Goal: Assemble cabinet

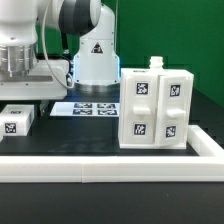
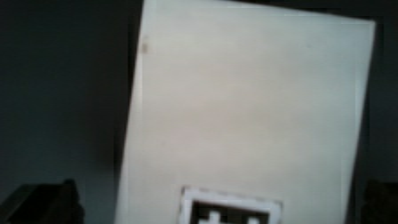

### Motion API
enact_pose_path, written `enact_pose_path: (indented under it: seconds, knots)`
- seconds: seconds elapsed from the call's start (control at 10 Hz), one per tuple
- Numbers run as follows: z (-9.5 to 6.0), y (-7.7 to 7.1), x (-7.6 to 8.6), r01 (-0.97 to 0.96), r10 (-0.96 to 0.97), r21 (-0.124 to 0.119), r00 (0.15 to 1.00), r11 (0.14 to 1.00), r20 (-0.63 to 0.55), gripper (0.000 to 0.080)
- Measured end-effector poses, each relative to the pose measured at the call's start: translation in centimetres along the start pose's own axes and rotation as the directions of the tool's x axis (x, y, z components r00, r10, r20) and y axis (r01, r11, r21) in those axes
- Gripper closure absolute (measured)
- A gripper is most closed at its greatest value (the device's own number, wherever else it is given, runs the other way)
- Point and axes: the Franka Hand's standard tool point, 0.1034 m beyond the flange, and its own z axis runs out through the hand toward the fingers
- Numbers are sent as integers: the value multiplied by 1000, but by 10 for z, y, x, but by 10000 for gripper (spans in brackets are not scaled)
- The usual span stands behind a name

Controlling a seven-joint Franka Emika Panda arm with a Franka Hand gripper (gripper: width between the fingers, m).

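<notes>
— Since the fingers point(image 2: 43, 200) are shown only as dark blurs in the wrist view, can the gripper point(image 2: 214, 204) be read?
— It is judged to be spread wide, with nothing held. A loose white panel point(image 2: 240, 110) is framed between the fingers, apparently beneath them and untouched.
— How is that panel expected to handle?
— It is taken to be light, stiff and glossy, so slipping is to be feared. A hold across its thick long sides, near the middle and clear of the tag point(image 2: 231, 212), is advised.
— And the arm?
— In the exterior view the wrist is seen low at that view's left, pointed down over what is taken to be the same panel point(image 1: 18, 122), laid flat on the table point(image 1: 60, 135).
— Where is the rest?
— The cabinet body point(image 1: 155, 105) is stood upright at that view's right, well apart from the panel. The marker board point(image 1: 85, 108) is laid between them and the border rail point(image 1: 110, 160) in front.
</notes>
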Motion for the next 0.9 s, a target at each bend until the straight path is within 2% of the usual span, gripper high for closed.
enact_pose_path:
  seconds: [0.2,0.3,0.4,0.5,0.9]
  knots:
    - [5,-2,-3,2,-2,4,1000,1000,14,2]
    - [7,-5,-5,4,-5,15,999,1000,35,146]
    - [7,-5,-5,6,-6,16,999,1000,37,146]
    - [7,-5,-5,6,-7,17,999,1000,37,236]
    - [5,-6,-4,32,-33,22,998,999,45,236]
